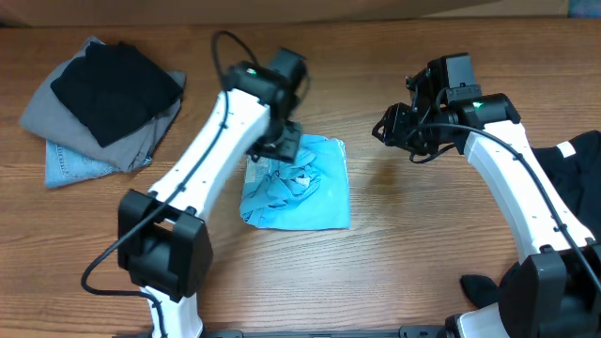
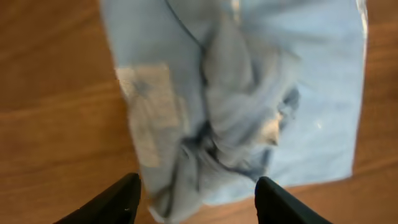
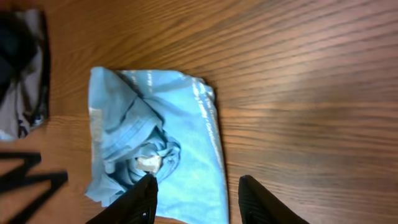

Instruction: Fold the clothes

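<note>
At the far left of the table (image 1: pixel 423 244) lies a stack of garments (image 1: pixel 99 113), black on top of grey with pale denim-blue showing underneath; it is well apart from the rest. Next, the left gripper (image 1: pixel 285 148) hangs over the upper left corner of the T-shirt (image 1: pixel 315 197). In the left wrist view its jaws stand apart, one finger (image 2: pixel 118 202) on each side of a bunched ridge of cloth, and they hold nothing. The T-shirt (image 2: pixel 249 106) rests at the middle of the table, light blue and folded to a rough rectangle; a crumpled knot of fabric sits on its top face, toward its left half. To its right is bare wood, and above that the right gripper (image 1: pixel 387 127) is clear of the shirt. In the right wrist view its jaws (image 3: pixel 199 196) are parted and empty, with the shirt's (image 3: pixel 186 124) edge just beyond them. At the far right edge lies a black garment (image 1: pixel 582 164) with a small white label.
</note>
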Controlling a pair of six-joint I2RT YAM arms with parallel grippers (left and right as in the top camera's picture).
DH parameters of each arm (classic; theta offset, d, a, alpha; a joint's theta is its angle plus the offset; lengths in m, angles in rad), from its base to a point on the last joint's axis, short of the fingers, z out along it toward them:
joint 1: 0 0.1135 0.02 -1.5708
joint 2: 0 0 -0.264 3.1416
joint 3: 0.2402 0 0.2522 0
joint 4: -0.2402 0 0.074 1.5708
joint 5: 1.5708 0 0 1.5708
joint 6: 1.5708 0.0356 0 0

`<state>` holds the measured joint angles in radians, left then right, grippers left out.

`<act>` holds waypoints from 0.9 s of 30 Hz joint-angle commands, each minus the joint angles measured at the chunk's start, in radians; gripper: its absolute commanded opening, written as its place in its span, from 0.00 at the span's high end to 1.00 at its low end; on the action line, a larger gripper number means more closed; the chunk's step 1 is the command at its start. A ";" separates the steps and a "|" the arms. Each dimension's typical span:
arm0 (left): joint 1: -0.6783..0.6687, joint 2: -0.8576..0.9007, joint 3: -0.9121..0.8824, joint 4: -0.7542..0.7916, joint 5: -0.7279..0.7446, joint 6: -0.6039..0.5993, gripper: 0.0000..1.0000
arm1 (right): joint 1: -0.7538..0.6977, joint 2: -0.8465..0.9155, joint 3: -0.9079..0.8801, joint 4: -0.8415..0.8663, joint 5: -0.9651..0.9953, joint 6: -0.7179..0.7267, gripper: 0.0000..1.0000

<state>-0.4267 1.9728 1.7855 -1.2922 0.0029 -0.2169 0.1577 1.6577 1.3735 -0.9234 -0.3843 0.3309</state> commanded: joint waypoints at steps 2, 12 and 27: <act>0.003 -0.014 -0.076 0.090 0.068 0.082 0.39 | 0.000 -0.021 -0.013 0.018 -0.029 -0.024 0.54; 0.000 -0.014 -0.248 0.270 0.181 0.088 0.35 | 0.000 -0.021 -0.013 0.014 -0.029 -0.025 0.54; -0.068 -0.014 -0.253 0.340 0.243 0.109 0.92 | 0.000 -0.021 -0.013 0.002 -0.018 -0.026 0.55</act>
<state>-0.4778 1.9709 1.5414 -0.9585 0.2104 -0.1226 0.1577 1.6577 1.3678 -0.9218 -0.4038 0.3134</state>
